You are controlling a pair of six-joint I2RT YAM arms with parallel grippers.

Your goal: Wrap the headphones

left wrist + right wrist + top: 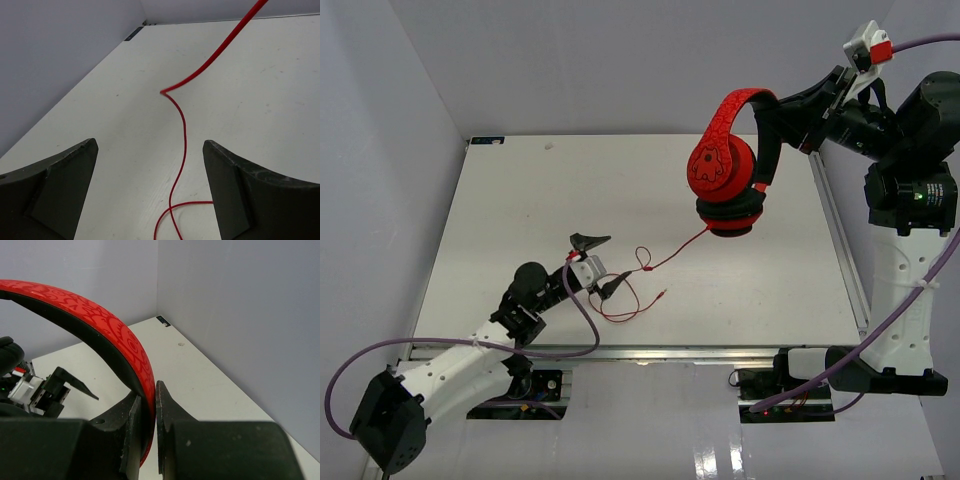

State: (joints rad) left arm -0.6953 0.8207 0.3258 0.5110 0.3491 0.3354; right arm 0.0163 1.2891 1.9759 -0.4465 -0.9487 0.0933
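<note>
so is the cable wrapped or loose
Loose: the cable trails from the held-up headphones down onto the table, none wound round them.

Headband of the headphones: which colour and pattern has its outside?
The headband is red with darker swirls, clearest in the right wrist view.

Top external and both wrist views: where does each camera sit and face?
Top external: above and behind, looking down at the table; left arm and right arm show.
Left wrist: on the left gripper, facing the cable; open fingers show.
Right wrist: on the right gripper, facing the wall corner; fingers clamp the headphones.
Shared: top and left wrist show the cable.
</note>
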